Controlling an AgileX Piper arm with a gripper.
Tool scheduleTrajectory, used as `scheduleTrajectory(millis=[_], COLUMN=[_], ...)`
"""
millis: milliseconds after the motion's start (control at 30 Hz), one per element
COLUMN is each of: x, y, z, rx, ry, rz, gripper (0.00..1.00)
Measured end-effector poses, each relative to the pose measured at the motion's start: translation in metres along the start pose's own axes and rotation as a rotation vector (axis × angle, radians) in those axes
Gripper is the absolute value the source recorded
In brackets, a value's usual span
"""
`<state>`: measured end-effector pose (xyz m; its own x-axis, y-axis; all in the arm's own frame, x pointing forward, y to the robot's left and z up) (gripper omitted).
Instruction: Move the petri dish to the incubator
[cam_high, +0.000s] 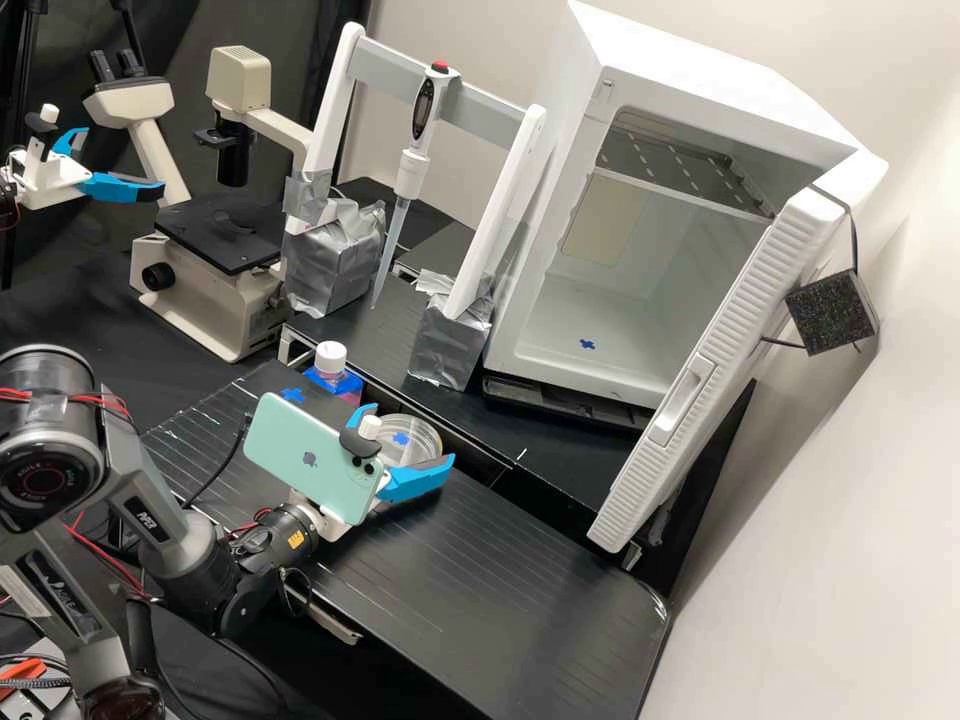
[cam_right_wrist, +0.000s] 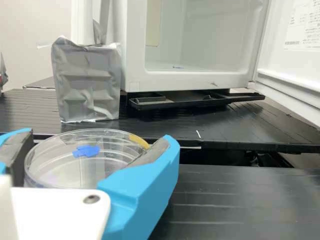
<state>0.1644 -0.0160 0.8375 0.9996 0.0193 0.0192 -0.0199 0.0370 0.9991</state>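
Observation:
In the high view the gripper (cam_high: 413, 434) is over the far edge of the lower bench, with its blue fingers around opposite sides of the clear petri dish (cam_high: 420, 454). In the wrist view the gripper (cam_right_wrist: 97, 145) is shut on the petri dish (cam_right_wrist: 60, 167), its dark pads against the dish's sides; a blue mark shows through the dish. I cannot tell if the dish's base touches the bench. The white incubator (cam_high: 545, 215) stands open beyond, with a wire shelf above and a blue cross (cam_high: 587, 344) on its floor. Its front frame (cam_right_wrist: 190, 80) faces the wrist camera.
The incubator door (cam_high: 700, 370) swings out at the right. A taped stand with a pipette (cam_high: 410, 170), a capped bottle (cam_high: 331, 362) and a microscope (cam_high: 225, 250) are left of it. A gap (cam_right_wrist: 225, 157) parts lower bench from raised bench (cam_right_wrist: 210, 122).

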Motion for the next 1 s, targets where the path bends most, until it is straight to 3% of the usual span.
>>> scheduleTrajectory(millis=[233, 633, 833, 1000], x=[-0.004, -0.013, -0.015, -0.013], y=[0.004, 0.011, 0.010, 0.005], z=[0.001, -0.005, -0.003, 0.003], rx=[0.014, 0.003, -0.021, -0.004], ry=[0.002, 0.029, 0.027, 0.012], rz=[0.002, 0.010, -0.017, -0.061], gripper=[1.00, 1.00, 1.00, 1.00])
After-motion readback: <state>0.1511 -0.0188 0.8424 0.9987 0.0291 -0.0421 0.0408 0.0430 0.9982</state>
